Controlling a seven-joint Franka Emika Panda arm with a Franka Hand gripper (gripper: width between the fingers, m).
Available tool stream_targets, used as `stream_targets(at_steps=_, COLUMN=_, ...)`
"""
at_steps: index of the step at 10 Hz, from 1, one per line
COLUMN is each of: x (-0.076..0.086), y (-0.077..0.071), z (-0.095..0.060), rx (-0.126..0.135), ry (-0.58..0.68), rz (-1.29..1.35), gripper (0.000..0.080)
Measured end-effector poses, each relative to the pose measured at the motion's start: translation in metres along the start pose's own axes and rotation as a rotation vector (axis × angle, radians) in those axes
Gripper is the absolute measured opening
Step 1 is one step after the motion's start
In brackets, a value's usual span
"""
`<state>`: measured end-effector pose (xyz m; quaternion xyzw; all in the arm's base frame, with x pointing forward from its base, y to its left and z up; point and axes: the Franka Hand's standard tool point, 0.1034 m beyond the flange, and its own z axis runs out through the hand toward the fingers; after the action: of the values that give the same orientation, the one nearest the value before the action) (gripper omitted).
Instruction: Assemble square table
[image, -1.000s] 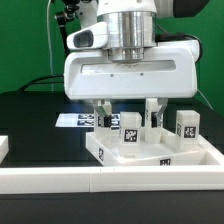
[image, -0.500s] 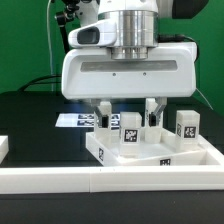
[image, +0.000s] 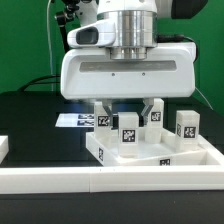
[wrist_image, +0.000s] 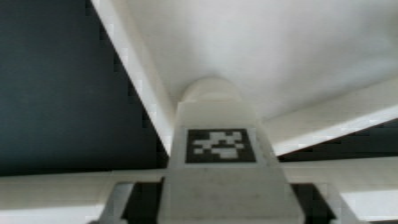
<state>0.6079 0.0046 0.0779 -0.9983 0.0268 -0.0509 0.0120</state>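
The white square tabletop (image: 150, 158) lies at the exterior view's right, rims up. A white leg (image: 128, 130) with a tag stands upright in it. My gripper (image: 128, 112) hangs straight over this leg, a finger on each side. In the wrist view the leg (wrist_image: 222, 140) sits between my fingers with no gap on either side, so the gripper (wrist_image: 217, 205) is closed on it, gripping. The tabletop rim (wrist_image: 160, 60) runs behind it. Two more legs (image: 103, 121) (image: 155, 115) show behind my fingers, and another leg (image: 187, 125) stands at the right.
The marker board (image: 72, 120) lies flat on the black table behind the tabletop. A long white border bar (image: 60, 185) runs along the front. A white piece (image: 3, 148) shows at the left edge.
My fingers have closed in and press on the leg. The tags of the two legs behind them now show. The gripper body has turned a little.
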Motion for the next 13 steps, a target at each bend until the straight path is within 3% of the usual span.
stream_targets(at_steps=2, x=0.000, y=0.000, z=0.000, rx=0.000, ry=0.000, rz=0.005, gripper=0.0288)
stream_targets(at_steps=7, x=-0.001, y=-0.009, z=0.001, rx=0.001, ry=0.003, rz=0.496, gripper=0.0290)
stream_targets(at_steps=13, x=-0.002, y=-0.019, z=0.003, rx=0.027, ry=0.002, rz=1.112, gripper=0.0290)
